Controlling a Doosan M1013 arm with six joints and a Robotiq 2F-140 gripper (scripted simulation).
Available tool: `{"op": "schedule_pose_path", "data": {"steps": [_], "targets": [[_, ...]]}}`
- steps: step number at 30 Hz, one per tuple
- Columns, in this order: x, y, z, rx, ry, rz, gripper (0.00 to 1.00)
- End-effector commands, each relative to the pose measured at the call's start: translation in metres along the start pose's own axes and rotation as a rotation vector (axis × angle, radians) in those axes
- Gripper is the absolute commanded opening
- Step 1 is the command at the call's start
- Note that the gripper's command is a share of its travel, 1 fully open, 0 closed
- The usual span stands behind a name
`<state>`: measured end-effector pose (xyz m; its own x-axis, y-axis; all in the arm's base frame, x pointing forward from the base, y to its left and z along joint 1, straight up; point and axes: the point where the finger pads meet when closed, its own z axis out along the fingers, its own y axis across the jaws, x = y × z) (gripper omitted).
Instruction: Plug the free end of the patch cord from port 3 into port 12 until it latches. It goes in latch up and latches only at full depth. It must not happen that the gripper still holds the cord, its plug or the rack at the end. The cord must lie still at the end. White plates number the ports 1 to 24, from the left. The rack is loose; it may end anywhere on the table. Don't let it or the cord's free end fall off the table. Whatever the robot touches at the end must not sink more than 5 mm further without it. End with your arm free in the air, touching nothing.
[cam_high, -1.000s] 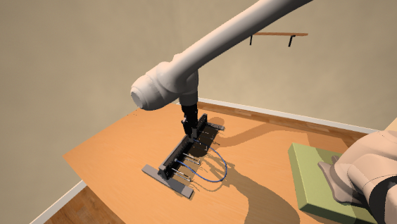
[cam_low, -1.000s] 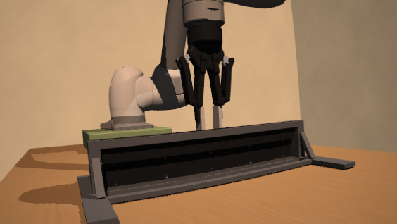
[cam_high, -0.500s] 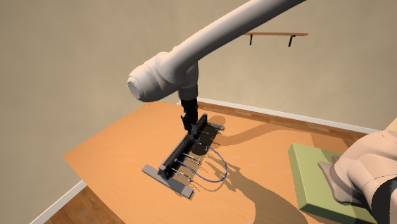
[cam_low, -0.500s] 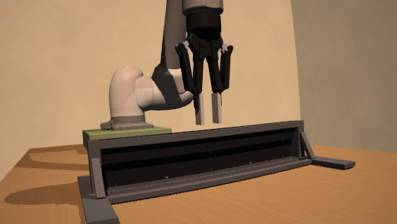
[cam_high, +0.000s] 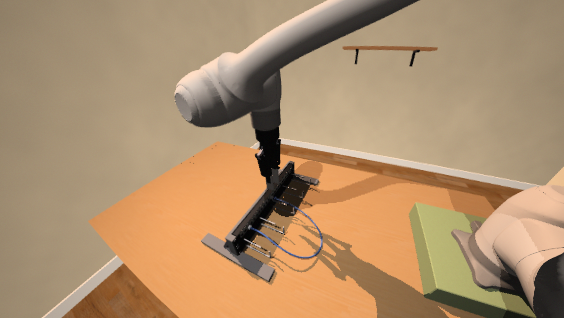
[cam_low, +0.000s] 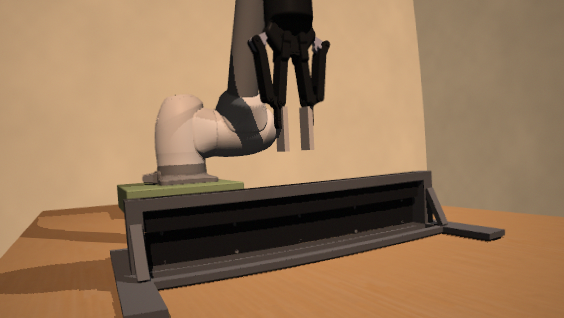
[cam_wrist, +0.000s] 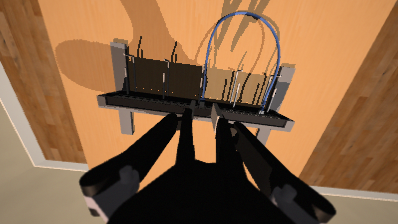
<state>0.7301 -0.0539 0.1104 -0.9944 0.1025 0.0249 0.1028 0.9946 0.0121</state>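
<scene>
The dark rack (cam_high: 248, 221) (cam_low: 280, 192) (cam_wrist: 150, 102) stands upright on the wooden table (cam_high: 165, 210). The blue patch cord (cam_high: 314, 248) (cam_wrist: 245, 14) loops out from the rack's front face. Both its ends meet the rack: one near the middle, just under my fingers, the other near one end. The port numbers are too small to read. My gripper (cam_high: 270, 179) (cam_low: 295, 148) (cam_wrist: 203, 108) hangs a little above the rack's top edge near its middle. Its fingers are nearly shut, with a narrow gap and nothing between them.
Several short grey stubs (cam_high: 272, 223) stick out of the rack's front beside the cord. The arm's base sits on a green pad (cam_high: 440, 240) (cam_low: 150, 189) on the table behind the rack. The table's left edge lies close to the rack's foot (cam_high: 240, 257).
</scene>
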Motion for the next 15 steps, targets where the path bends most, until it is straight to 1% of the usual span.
{"op": "schedule_pose_path", "data": {"steps": [1, 8, 9, 15], "targets": [[-0.0019, -0.0003, -0.0110, -0.001, -0.004, -0.001, 0.22], [-0.0018, -0.0003, -0.0134, -0.001, -0.004, -0.001, 0.22], [-0.0018, -0.0003, -0.0134, -0.001, -0.004, -0.001, 0.00], [-0.0018, -0.0003, -0.0134, -0.001, -0.004, -0.001, 0.00]]}}
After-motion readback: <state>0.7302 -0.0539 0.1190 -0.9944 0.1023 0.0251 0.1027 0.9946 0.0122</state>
